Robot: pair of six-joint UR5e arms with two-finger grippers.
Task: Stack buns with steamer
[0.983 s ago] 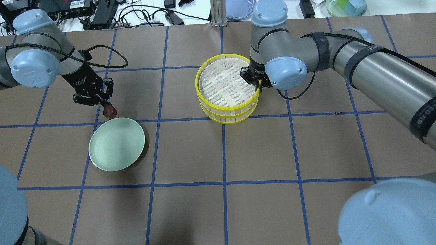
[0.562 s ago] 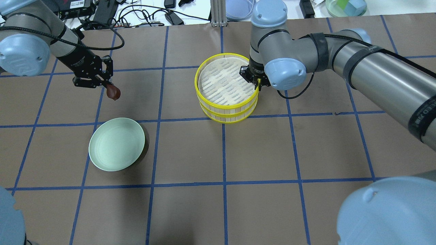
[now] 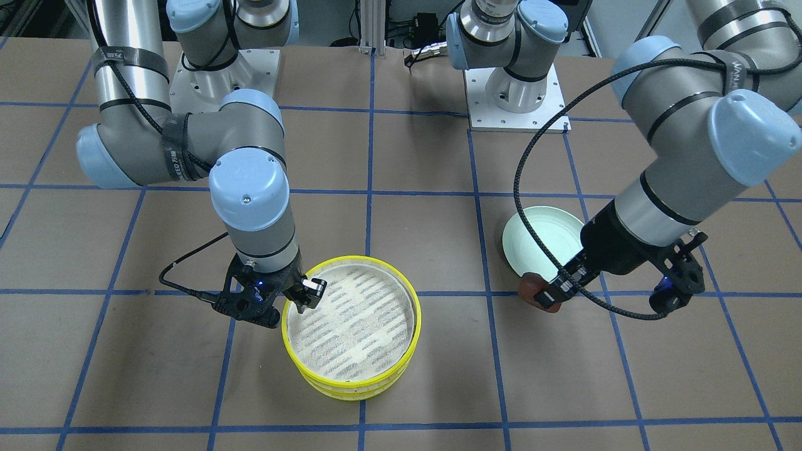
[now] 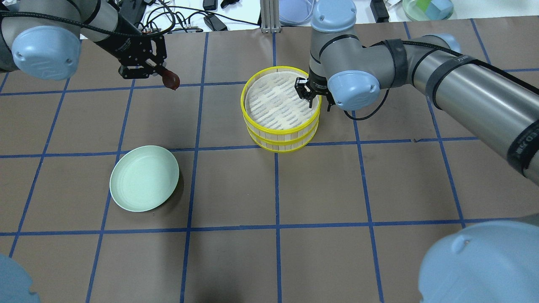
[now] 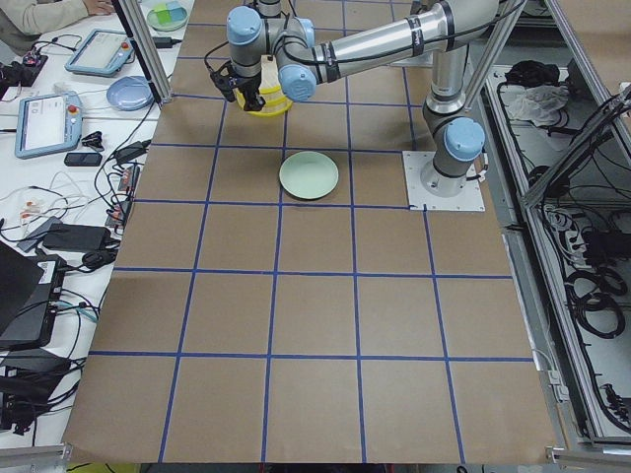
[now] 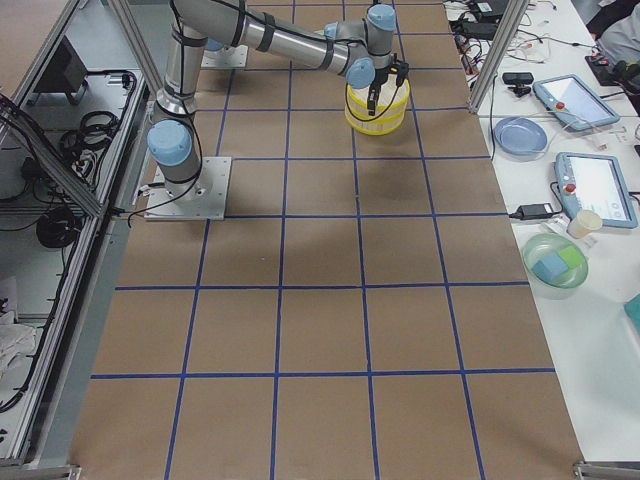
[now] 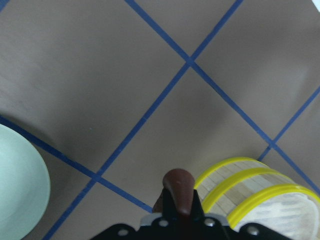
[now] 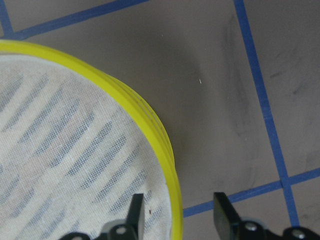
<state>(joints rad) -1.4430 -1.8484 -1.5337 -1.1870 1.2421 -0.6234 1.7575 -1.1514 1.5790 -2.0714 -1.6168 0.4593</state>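
Note:
The steamer (image 4: 279, 128) is two yellow-rimmed tiers stacked one on the other at the table's middle far side, its top white slatted floor bare; it also shows in the front view (image 3: 351, 322). My right gripper (image 4: 314, 96) is open, its fingers (image 8: 136, 207) standing either side of the top tier's rim (image 8: 150, 131). My left gripper (image 4: 162, 75) is shut on the dark reddish-brown bun (image 4: 170, 80) and holds it in the air, left of the steamer; the bun also shows in the left wrist view (image 7: 179, 185). The cream-white bun is out of view.
A pale mint-green plate (image 4: 144, 178) with nothing on it lies on the brown gridded table at the left front; it shows in the front view (image 3: 539, 241) too. Cables and devices lie beyond the table's far edge.
My left gripper has lifted the brown bun from beside the plate and carried it away from the robot and rightward. My right gripper's fingers have spread apart at the steamer's rim.

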